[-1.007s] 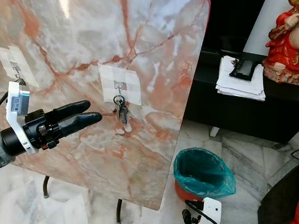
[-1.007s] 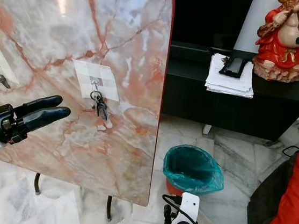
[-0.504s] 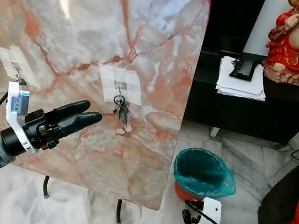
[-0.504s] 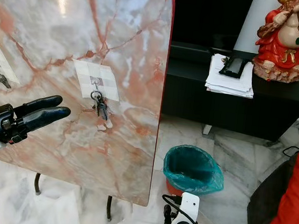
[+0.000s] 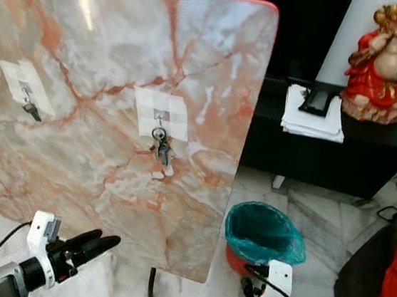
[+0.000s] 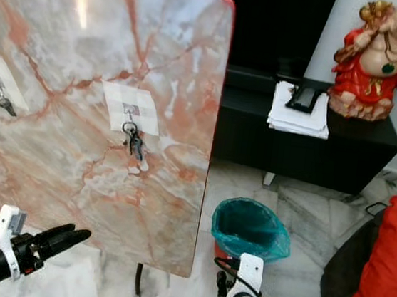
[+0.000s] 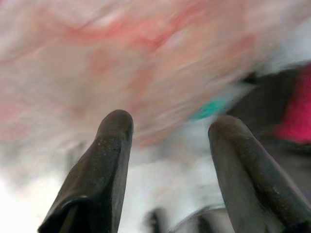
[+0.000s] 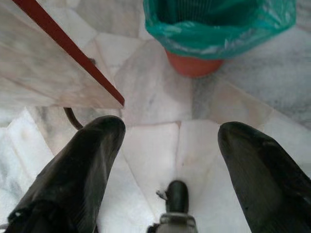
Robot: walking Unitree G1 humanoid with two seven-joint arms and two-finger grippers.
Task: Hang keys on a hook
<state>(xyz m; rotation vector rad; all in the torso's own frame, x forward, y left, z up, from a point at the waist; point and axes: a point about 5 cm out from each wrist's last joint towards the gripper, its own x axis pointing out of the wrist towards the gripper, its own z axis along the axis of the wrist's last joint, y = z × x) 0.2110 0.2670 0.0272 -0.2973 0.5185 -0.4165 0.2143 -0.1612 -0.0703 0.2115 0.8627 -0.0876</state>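
A bunch of keys (image 5: 161,146) hangs from a small metal hook (image 5: 159,120) on a white tape patch in the middle of an upright pink marble board (image 5: 110,45). A second taped hook (image 5: 24,90) at the board's left carries a small dark item. My left gripper (image 5: 105,240) is low, below and left of the keys, in front of the board's bottom edge. It is open and empty, and its black fingers (image 7: 112,160) stand well apart in the blurred left wrist view. My right gripper (image 8: 170,128) hangs open over the floor tiles.
A bin with a teal liner (image 5: 264,233) stands on the floor right of the board. Behind it a black cabinet (image 5: 341,154) carries a paper stack (image 5: 313,120) and a red figurine (image 5: 387,62). A red cushion (image 5: 396,286) lies at the far right.
My left arm has dropped from chest height in front of the board to near its bottom edge. The head camera shifted a little. The keys stay on the hook.
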